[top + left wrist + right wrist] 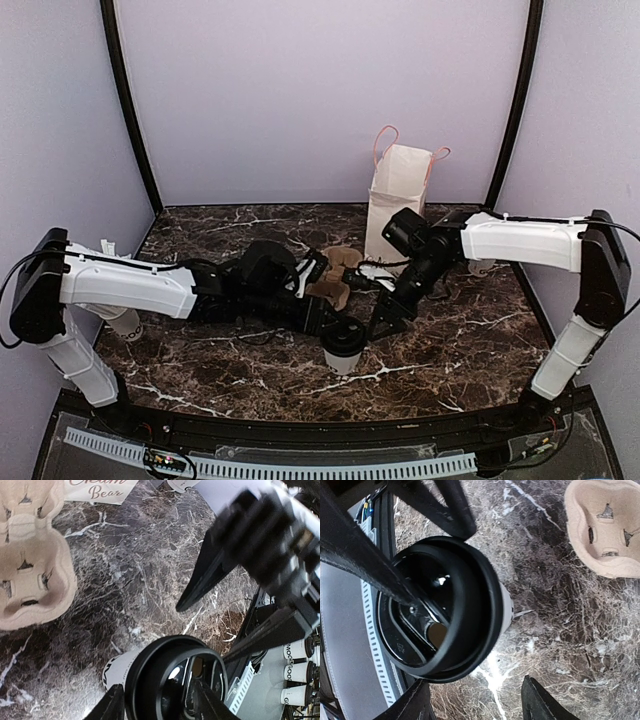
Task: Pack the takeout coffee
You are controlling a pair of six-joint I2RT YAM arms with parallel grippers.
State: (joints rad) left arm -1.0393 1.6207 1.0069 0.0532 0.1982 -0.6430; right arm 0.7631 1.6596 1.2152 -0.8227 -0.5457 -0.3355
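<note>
Takeout coffee standing at 6 o'clock of the cardboard carrier: you are straddling its lid with the left gripper, grip impossible to tell, and hovering the right gripper, jaws spread and empty, at 2 o'clock, so crowding fingers are risking tipping it.

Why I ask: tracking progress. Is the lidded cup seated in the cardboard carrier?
No, the cup stands on the table, apart from the carrier.

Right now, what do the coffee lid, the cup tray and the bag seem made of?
The lid is probably plastic: glossy black, it reflects light. The cup tray looks like moulded paper pulp: matte beige, soft torn slits. The bag is apparently white paper, with sharp folds.
</note>
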